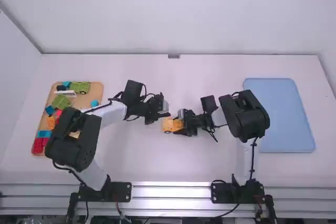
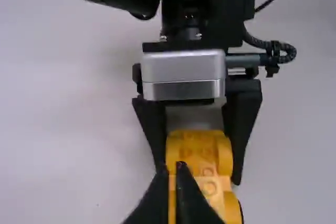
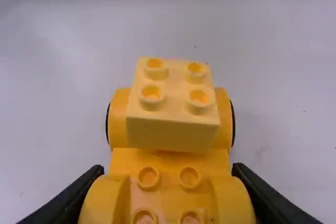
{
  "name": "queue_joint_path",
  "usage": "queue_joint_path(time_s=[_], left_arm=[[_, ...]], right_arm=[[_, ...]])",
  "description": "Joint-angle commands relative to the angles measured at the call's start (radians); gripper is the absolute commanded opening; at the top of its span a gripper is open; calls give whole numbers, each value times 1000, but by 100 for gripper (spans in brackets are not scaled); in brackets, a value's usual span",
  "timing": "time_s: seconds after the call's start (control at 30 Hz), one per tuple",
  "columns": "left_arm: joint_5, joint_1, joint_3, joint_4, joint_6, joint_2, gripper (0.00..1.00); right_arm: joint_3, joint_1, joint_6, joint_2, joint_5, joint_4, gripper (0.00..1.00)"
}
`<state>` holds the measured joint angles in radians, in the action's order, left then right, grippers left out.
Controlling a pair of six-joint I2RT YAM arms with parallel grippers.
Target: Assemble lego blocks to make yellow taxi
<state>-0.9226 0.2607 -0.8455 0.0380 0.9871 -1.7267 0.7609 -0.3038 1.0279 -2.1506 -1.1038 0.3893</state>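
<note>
White table [image 1: 210,166]; yellow car [image 1: 167,125], its long axis sideways; right gripper [image 1: 178,124], jaws clasping it; left gripper [image 1: 166,114], jaws together, empty.

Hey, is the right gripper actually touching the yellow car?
Touching. The right wrist view shows the right gripper with a finger against each side of the yellow car.

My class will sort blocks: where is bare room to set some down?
Free: the blue tray; the white table beside the back wall, and its near part between left arm and right arm. Crowded: the tan tray, and around the yellow vehicle.
</note>
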Motion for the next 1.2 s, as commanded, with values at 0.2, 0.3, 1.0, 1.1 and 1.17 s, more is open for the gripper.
queue_joint_path(time_s=[0.2, 0.3, 1.0, 1.1, 1.17], left_arm=[[6, 23, 3, -2, -32, -152, 2], [-11, 18, 3, 0, -25, -196, 2], [309, 27, 142, -52, -158, -206, 2], [303, 27, 164, -125, -193, -206, 2], [274, 27, 164, -172, -197, -203, 2]], right_arm=[[-15, -5, -9, -15, 27, -12, 54], [-15, -5, -9, -15, 27, -12, 54], [-5, -4, -10, -15, 27, -9, 54], [5, -4, -39, -15, 29, -9, 55], [12, -4, -61, -15, 31, -9, 57]])
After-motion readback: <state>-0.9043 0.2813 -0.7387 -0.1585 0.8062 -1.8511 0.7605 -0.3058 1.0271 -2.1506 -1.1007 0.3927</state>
